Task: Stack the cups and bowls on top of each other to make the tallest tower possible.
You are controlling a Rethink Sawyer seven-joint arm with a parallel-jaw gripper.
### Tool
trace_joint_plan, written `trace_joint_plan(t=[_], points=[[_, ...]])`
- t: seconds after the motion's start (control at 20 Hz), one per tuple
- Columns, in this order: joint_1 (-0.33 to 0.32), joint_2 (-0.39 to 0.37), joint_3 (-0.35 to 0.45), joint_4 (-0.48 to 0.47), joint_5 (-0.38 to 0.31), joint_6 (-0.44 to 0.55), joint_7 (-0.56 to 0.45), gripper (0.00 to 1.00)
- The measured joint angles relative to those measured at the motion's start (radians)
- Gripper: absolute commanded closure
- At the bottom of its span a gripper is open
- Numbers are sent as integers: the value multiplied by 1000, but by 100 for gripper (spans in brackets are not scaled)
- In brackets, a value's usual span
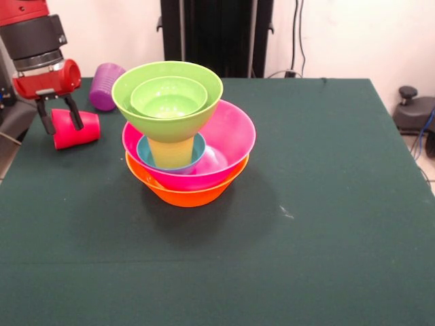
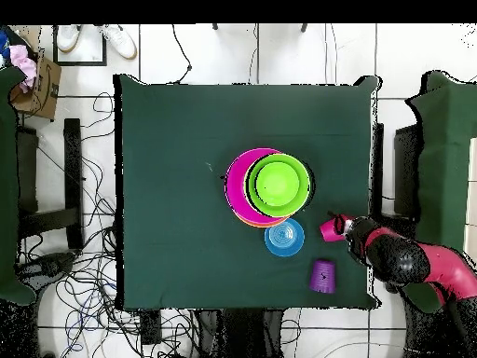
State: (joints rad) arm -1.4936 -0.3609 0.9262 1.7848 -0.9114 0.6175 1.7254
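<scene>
The tower stands mid-table: an orange bowl at the bottom, a pink bowl in it, then a blue bowl holding a yellow cup. The cup carries a medium green bowl with a small green bowl inside. A red cup lies on its side at the left, and my gripper is open at one end of it. A purple cup lies on its side behind it. In the overhead view the gripper and red cup sit at the table's right edge.
The red cup and gripper are close to the table's edge. In the overhead view the blue bowl shows at the tower's robot-side edge and the purple cup lies near the table's corner. A black device stands off the table.
</scene>
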Motion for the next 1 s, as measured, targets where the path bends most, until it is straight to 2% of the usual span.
trace_joint_plan(t=[0.65,1.0], points=[[-31,0,-5,-36,0,16,-110,0],[-31,0,-17,-39,0,16,-123,0]])
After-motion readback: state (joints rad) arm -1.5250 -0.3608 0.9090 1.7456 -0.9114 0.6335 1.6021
